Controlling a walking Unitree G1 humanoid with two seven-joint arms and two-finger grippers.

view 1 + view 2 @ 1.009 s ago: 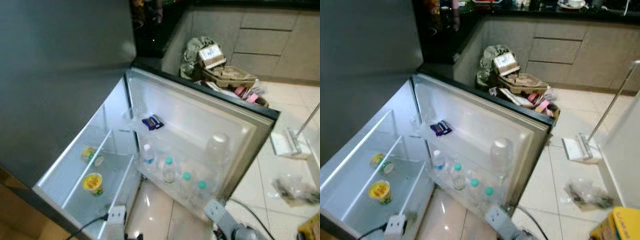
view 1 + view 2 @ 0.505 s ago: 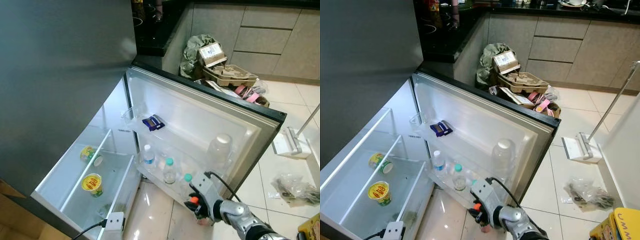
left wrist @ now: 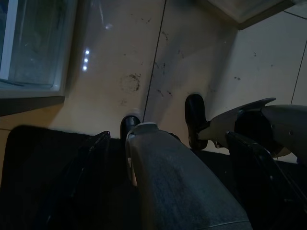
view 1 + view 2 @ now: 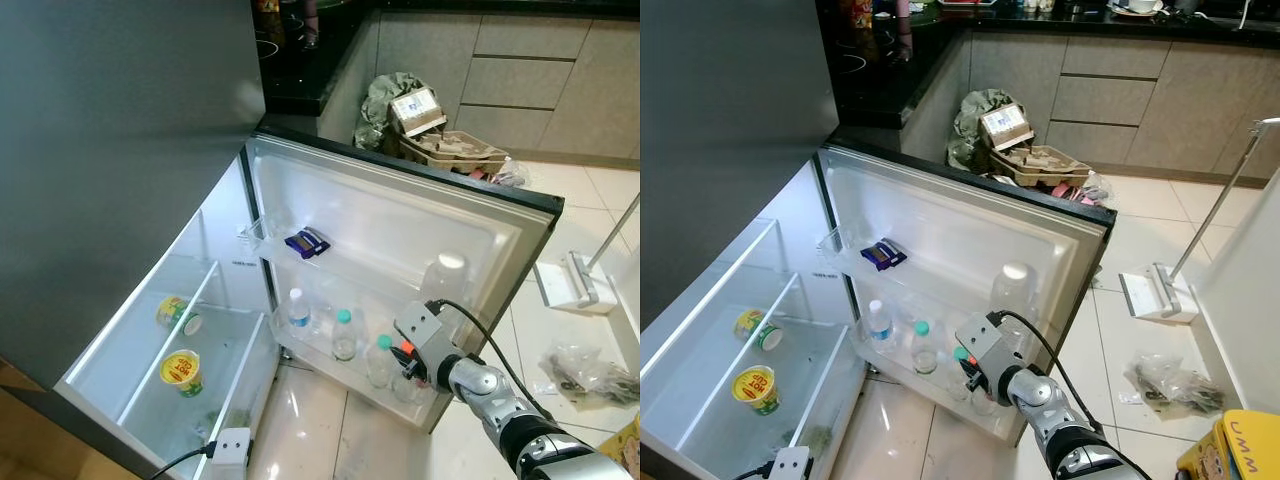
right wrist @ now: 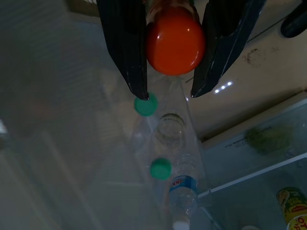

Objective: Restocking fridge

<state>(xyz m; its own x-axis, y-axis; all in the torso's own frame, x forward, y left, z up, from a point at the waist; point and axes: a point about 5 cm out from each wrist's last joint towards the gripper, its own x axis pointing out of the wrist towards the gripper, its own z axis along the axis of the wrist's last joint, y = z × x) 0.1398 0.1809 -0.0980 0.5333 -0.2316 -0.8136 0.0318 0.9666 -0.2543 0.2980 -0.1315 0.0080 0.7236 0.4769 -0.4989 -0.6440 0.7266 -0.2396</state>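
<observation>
Placing step: the right gripper (image 5: 168, 91), black fingers closed on an orange-capped clear bottle (image 5: 175, 40), holds it over the open white fridge door's lower shelf (image 4: 340, 375) beside green-capped bottles (image 4: 343, 336); lowering and release should follow; left gripper's state cannot be told.

A clear plastic bottle with an orange cap (image 5: 175, 40) stands upright between two black fingers (image 5: 125, 45) at the right end of the open white fridge door's (image 4: 400, 225) lower rack. At its nine o'clock stand two clear green-capped bottles (image 4: 343, 334) and a white-capped, blue-labelled bottle (image 4: 296, 310). Two yellow-lidded cups (image 4: 181, 368) sit on the fridge's shelves (image 4: 150, 330), towards eight o'clock.
</observation>
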